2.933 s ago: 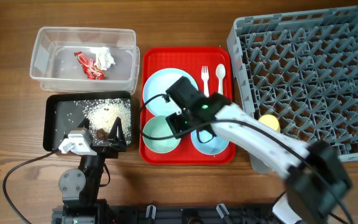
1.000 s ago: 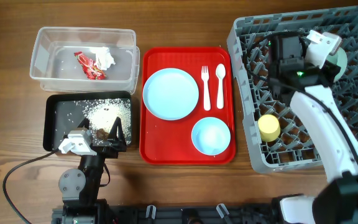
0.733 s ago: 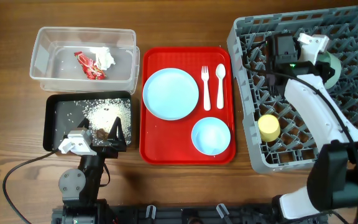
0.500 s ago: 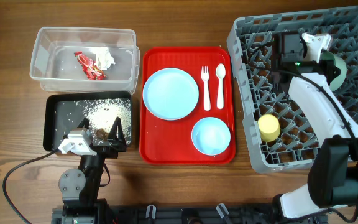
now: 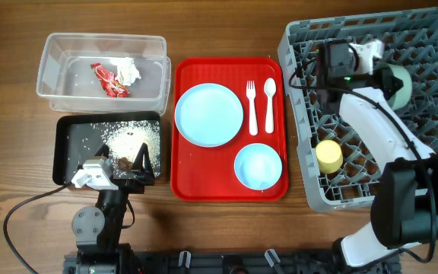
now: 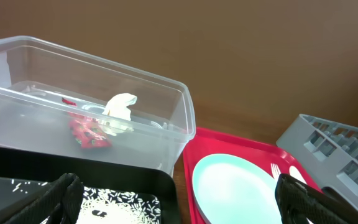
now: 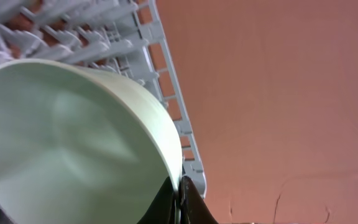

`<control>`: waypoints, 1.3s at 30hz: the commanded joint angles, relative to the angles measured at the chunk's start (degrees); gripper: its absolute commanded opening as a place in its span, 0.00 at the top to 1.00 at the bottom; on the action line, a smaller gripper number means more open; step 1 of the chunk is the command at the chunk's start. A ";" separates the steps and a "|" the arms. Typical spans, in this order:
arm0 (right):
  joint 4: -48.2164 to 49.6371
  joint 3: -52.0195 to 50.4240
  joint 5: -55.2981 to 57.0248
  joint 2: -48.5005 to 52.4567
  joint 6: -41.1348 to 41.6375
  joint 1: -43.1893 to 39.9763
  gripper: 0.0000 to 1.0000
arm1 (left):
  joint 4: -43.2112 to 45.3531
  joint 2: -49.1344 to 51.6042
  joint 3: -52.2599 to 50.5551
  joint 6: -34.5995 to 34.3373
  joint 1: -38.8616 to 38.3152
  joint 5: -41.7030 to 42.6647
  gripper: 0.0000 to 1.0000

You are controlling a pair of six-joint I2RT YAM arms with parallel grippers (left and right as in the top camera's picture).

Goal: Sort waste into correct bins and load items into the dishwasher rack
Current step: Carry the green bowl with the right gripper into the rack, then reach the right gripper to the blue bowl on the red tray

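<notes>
My right gripper [image 7: 179,190] is shut on the rim of the pale green bowl [image 7: 73,137]. It holds the bowl on edge over the back of the grey dishwasher rack [image 5: 432,144], where the bowl [image 5: 398,85] shows beside the gripper [image 5: 381,70]. A yellow cup [image 5: 328,155] sits in the rack's front left. My left gripper [image 5: 141,163] stands open over the black tray [image 5: 65,156], which holds rice [image 5: 131,137]. Its fingers [image 6: 61,198] hold nothing. The clear tub [image 5: 52,61] holds the red wrapper [image 5: 109,82] and the tissue [image 5: 128,71].
A red serving tray [image 5: 185,186] between the bins and the rack carries the light blue plate [image 5: 209,114], a light blue bowl [image 5: 258,166], a white fork [image 5: 252,106] and a spoon [image 5: 269,103]. The rack's pegs stand close around the held bowl.
My right arm carried the green bowl from the red tray to the rack; in the last second its wrist shifted slightly left, and more of the bowl shows. The left arm stayed still.
</notes>
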 commanded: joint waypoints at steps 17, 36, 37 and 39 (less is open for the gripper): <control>-5.90 0.35 -7.63 0.07 -2.45 8.74 0.50 | -0.55 -0.42 -0.09 1.20 0.46 -0.13 0.00; -22.73 3.69 -85.42 -15.17 15.96 21.20 0.30 | -0.55 -0.42 -0.09 1.20 0.46 -0.15 0.00; -23.06 2.80 -83.78 -15.10 15.96 21.16 0.30 | -0.55 -0.42 -0.09 1.18 0.46 -0.13 0.00; -23.26 0.24 -79.76 -14.95 14.25 21.16 0.27 | -0.55 -0.42 -0.09 1.20 0.46 -0.13 0.00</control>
